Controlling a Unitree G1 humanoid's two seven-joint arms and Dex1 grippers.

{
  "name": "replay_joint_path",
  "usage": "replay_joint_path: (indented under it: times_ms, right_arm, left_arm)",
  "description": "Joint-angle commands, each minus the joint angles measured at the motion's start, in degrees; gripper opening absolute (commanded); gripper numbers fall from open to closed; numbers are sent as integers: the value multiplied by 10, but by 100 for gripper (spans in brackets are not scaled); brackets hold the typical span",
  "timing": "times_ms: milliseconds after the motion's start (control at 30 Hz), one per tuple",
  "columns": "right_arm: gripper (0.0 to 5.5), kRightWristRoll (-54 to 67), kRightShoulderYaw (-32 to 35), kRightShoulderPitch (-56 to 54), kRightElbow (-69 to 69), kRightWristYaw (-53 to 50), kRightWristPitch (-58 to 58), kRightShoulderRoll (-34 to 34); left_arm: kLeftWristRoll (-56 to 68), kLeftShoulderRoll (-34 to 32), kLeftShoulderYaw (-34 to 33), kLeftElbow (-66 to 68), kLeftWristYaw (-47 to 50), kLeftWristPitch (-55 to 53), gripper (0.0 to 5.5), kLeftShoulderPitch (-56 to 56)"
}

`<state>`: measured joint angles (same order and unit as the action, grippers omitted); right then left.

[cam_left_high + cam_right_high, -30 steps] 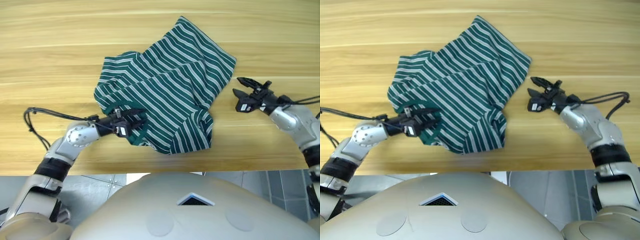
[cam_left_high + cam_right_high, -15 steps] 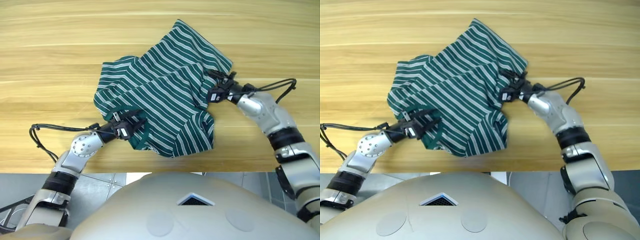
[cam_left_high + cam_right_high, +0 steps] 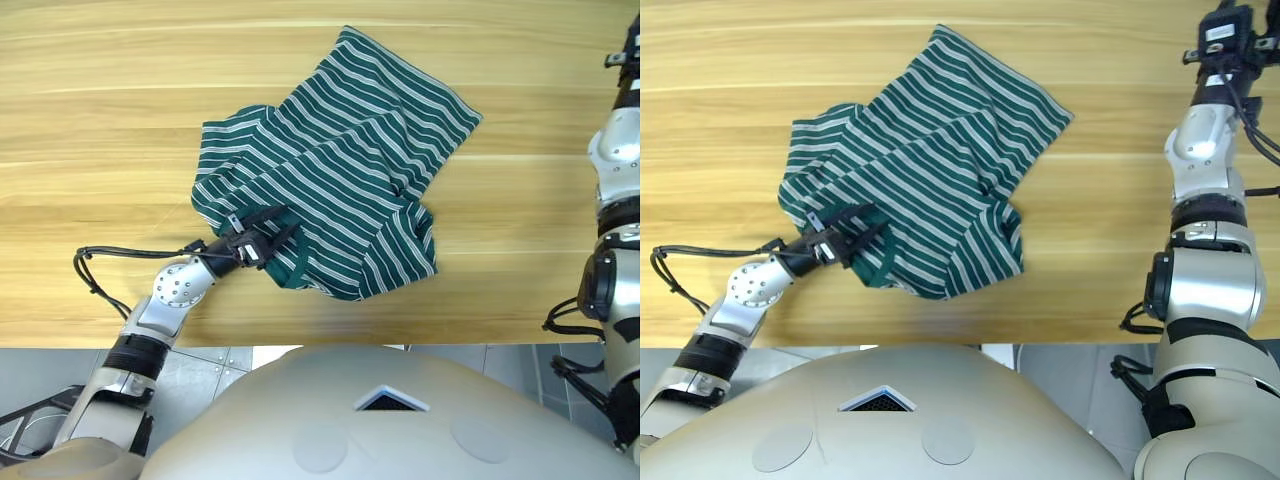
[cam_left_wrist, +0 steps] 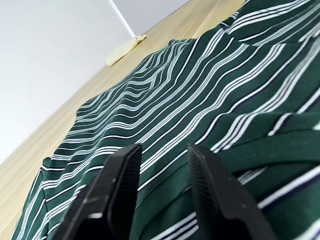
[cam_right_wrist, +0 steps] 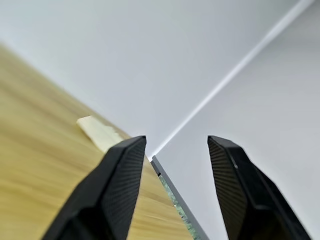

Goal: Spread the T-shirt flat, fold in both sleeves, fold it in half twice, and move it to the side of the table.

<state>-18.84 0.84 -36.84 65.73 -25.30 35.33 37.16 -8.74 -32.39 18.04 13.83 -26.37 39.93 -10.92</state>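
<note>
Fingers (image 4: 119,182) of your left gripper (image 3: 262,237) stand a narrow gap apart over the near-left edge of the T-shirt (image 3: 345,165), beside a dark green band of hem or collar. Striped cloth shows through the gap in the wrist view, with no fold seen between the pads. Whether the tips touch the cloth or sit just above it is not clear from these angles. Your right gripper (image 5: 175,142) has its fingers (image 5: 235,190) partly open with nothing between them. That arm is raised at the far right of the table (image 3: 100,120), well apart from the shirt. T-shirt: green with white stripes, bunched and creased, lying mid-table and closer to your near edge. One flatter panel reaches toward the far right, and the near-right corner is rumpled. It is not yet spread flat.
</note>
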Motion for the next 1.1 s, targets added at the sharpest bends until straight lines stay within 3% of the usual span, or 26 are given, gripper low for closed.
replay_joint_path:
  times_ms: [33,133,300,533,733,1100]
  right_arm:
    - [228,-10,-16,11,-7,-7,5,-20]
    - [228,-53,-61,45,-90,3,17,-39]
    - [228,-125,-159,127,-295,120,5,-54]
    - [228,-182,-249,93,-158,249,-43,-73]
    - [228,-170,-232,59,-88,238,-59,-60]
    - [228,-171,-253,28,-28,238,-75,-97]
  left_arm:
    - [-34,2,12,39,-2,-25,169,-15]
    - [16,1,-10,-5,-4,1,169,-19]
    - [139,-42,-63,-98,-40,43,169,-50]
    - [150,-3,-124,-125,-4,27,169,0]
    - [-91,66,-26,-89,22,-25,169,120]
    - [-264,131,156,126,17,15,169,251]
